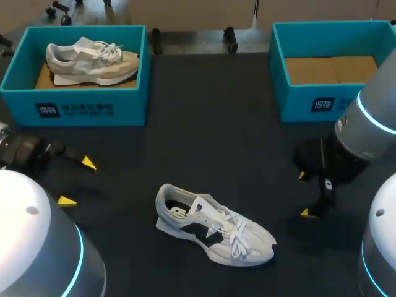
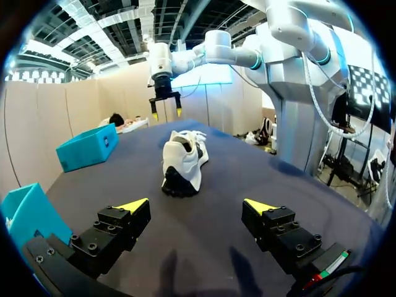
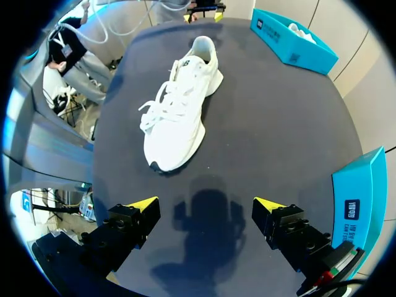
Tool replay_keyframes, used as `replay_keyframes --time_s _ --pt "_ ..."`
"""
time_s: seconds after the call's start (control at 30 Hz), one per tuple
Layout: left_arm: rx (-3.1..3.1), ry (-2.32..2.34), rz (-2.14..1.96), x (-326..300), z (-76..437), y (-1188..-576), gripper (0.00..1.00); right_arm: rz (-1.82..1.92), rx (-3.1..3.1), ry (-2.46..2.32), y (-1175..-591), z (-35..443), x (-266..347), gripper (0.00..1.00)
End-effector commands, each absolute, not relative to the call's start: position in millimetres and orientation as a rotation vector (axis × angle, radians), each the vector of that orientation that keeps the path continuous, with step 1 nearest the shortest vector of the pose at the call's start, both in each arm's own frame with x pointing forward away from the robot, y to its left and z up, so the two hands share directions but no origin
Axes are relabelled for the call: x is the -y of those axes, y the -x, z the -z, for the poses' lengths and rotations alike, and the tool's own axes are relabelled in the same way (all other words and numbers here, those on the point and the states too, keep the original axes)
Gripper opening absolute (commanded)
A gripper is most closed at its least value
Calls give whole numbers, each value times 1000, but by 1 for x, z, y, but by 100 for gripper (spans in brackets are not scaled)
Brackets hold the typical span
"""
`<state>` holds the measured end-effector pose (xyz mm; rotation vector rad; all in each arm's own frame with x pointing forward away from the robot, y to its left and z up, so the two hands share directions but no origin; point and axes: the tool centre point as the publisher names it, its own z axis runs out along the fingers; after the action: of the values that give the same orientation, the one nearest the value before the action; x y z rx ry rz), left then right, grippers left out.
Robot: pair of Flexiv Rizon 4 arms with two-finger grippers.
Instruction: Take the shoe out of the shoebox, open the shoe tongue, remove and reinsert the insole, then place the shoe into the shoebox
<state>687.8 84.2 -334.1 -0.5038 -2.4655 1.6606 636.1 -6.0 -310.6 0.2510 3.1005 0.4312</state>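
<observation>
Shoe point(image 1: 213, 232) — white, navy-panelled, laces loose; upright on table point(image 1: 204, 136).

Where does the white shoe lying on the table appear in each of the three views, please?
Head view: the shoe lies in the lower middle of the picture.
Left wrist view: shoe ahead of the left hand, heel towards it.
Right wrist view: shoe ahead of the right hand, toe towards it.
Shared landmark: the empty blue box, in all three views.

Dark matte table point(image 1: 204, 124); soft shadows lie across it.
</observation>
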Motion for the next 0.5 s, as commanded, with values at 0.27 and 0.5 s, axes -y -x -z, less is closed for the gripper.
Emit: replay_keyframes --time_s 0.27,0.5 --pt "2353 384 -1791 -100 367 -721 100 -431 -3098 -251 -635 311 6 100" --pt "2349 265 -1893 -102 376 -710 100 -431 -3098 -251 -635 311 6 100"
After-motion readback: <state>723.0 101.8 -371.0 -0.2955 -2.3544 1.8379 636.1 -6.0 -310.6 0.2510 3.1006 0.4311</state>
